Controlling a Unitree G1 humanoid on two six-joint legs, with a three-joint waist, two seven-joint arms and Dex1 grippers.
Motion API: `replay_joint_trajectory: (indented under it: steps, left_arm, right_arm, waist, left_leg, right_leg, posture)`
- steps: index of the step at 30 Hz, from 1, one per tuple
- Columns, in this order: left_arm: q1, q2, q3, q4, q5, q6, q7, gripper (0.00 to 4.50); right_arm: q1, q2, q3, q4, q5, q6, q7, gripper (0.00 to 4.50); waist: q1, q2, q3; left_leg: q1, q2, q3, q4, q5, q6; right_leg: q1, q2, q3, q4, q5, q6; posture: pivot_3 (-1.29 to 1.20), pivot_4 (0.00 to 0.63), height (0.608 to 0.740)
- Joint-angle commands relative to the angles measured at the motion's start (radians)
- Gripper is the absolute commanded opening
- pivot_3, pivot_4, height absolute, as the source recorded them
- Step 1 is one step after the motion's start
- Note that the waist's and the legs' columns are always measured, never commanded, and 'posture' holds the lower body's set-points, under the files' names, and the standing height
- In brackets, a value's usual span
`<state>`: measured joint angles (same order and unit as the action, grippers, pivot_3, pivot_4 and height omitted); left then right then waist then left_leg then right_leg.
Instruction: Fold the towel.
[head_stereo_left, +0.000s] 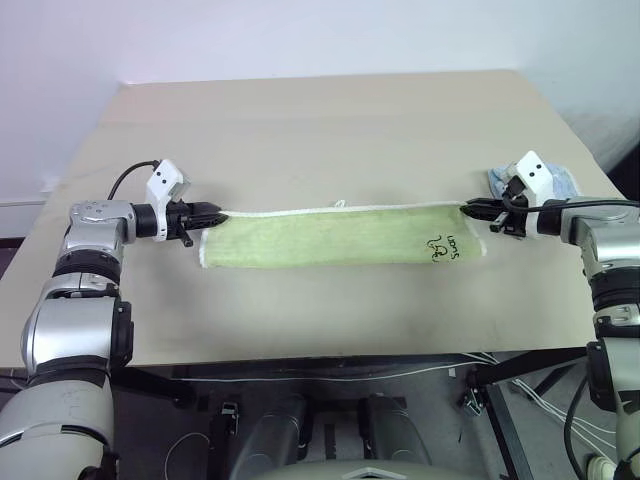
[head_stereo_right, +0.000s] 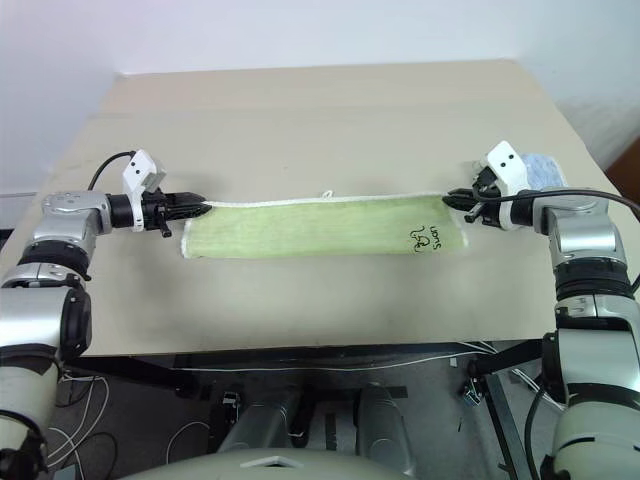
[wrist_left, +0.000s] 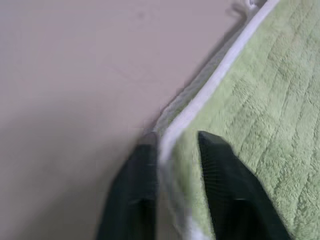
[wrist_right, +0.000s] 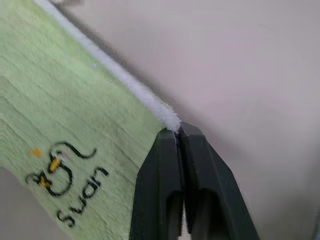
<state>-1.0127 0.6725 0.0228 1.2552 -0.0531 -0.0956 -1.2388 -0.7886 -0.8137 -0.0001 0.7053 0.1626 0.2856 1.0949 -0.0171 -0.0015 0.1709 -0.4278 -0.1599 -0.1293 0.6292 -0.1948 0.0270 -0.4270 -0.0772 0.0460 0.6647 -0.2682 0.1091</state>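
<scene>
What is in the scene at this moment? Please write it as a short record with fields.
surface: beige table
towel: light green, folded into a long strip, lying flat across the table
towel mark: dark embroidery near its right end
left gripper: fingers apart, straddling the white edge at the left far corner
right gripper: fingers together at the right far corner
other item: light blue cloth behind the right gripper

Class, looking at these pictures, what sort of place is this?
Probably a robotics lab or test room: a plain beige table against a bare white wall, loose white cables on the floor, a light yellow-green terry towel laid out.
</scene>
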Motion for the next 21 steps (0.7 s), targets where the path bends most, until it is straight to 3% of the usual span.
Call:
replay_joint_trajectory:
  steps: [1, 6, 9, 11, 15, 21]
  left_arm:
    - [-0.004, 0.023, 0.031, -0.011, -0.01, -0.016, -0.012, 2.66]
    - [-0.004, 0.032, 0.094, -0.025, -0.04, -0.092, 0.084, 4.44]
    - [-0.012, 0.033, 0.151, -0.033, -0.061, -0.18, 0.197, 4.5]
    - [-0.012, 0.029, 0.181, -0.049, -0.081, -0.229, 0.212, 4.5]
    - [0.017, 0.008, 0.22, -0.16, -0.165, -0.174, 0.076, 4.5]
    - [0.26, -0.021, 0.167, -0.641, -0.309, 0.071, -0.109, 4.5]
  right_arm:
    - [-0.017, -0.008, -0.04, -0.047, 0.027, 0.014, 0.014, 1.62]
    - [-0.025, -0.016, -0.067, -0.058, 0.04, 0.052, -0.006, 3.39]
    - [-0.034, -0.033, -0.137, -0.088, 0.116, 0.2, -0.013, 4.4]
    - [-0.027, -0.045, -0.209, -0.111, 0.194, 0.34, -0.017, 4.4]
    - [0.076, -0.067, -0.318, -0.208, 0.306, 0.624, -0.069, 4.4]
    - [0.188, -0.049, -0.541, -0.331, 0.469, 0.959, -0.209, 4.4]
  waist:
    - [0.0, 0.0, 0.0]
    - [-0.001, 0.0, 0.0]
    - [0.001, 0.0, 0.0]
    - [0.003, 0.0, 0.0]
    - [0.01, -0.001, 0.0]
    - [-0.005, 0.001, -0.001]
  left_leg:
    - [0.0, 0.0, 0.0, 0.0, 0.0, 0.0]
    - [0.0, 0.0, 0.0, 0.0, 0.0, 0.0]
    - [0.0, 0.0, 0.0, 0.0, 0.0, 0.0]
    - [0.0, 0.0, 0.0, 0.0, 0.0, 0.0]
    - [-0.001, 0.0, -0.001, 0.0, 0.0, 0.0]
    - [-0.001, 0.0, 0.0, -0.001, -0.001, 0.001]
  right_leg:
    - [0.0, 0.0, 0.0, 0.0, 0.0, 0.0]
    - [0.0, 0.0, 0.0, 0.0, 0.0, 0.0]
    - [0.0, 0.0, 0.0, 0.0, 0.0, 0.0]
    - [0.0, 0.0, 0.0, 0.0, 0.0, 0.0]
    - [0.0, -0.001, -0.001, -0.001, 0.0, 0.0]
    - [0.0, -0.001, 0.001, -0.001, 0.0, 0.0]
  posture:
    - [0.0, 0.15, 0.74]
    - [0.0, 0.15, 0.74]
    - [0.0, 0.15, 0.74]
    - [0.0, 0.15, 0.74]
    - [0.0, 0.15, 0.74]
    - [0.0, 0.15, 0.74]
